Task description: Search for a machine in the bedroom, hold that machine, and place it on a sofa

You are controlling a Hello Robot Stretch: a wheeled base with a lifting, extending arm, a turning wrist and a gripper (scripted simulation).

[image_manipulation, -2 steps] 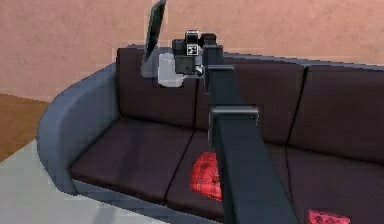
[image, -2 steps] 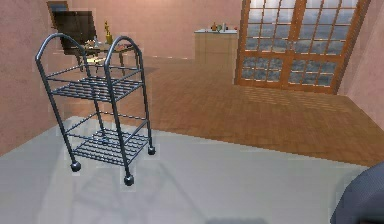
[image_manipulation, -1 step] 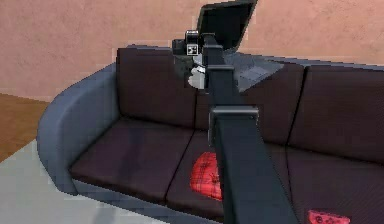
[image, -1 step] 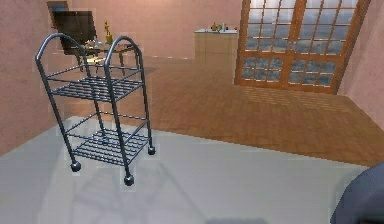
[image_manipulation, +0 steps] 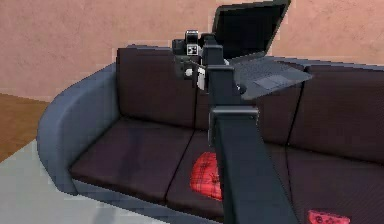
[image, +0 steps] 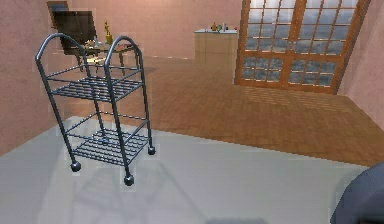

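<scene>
In the arm side view, we see the dark square arm bar rising from the bottom edge to the gripper, next to two small white marked squares. An open dark grey laptop, the machine of the task, hangs tilted at that far end. Its base is in the air in front of the backrest and above the seat cushions, so the gripper holds it. We cannot tell how the fingers are set.

Below it stands the long sofa with dark cushions and a blue-grey padded frame, against a pink wall. A flat red patterned thing lies on the middle seat cushion just left of the arm bar. Another red patch shows at the bottom edge.

In the forward view, a two-shelf grey wire metal cart on wheels stands where the pale grey rug meets the brown wooden floor. Farther back are a wood-framed glazed double door, a pale counter with small things on it, and a dark flat screen.
</scene>
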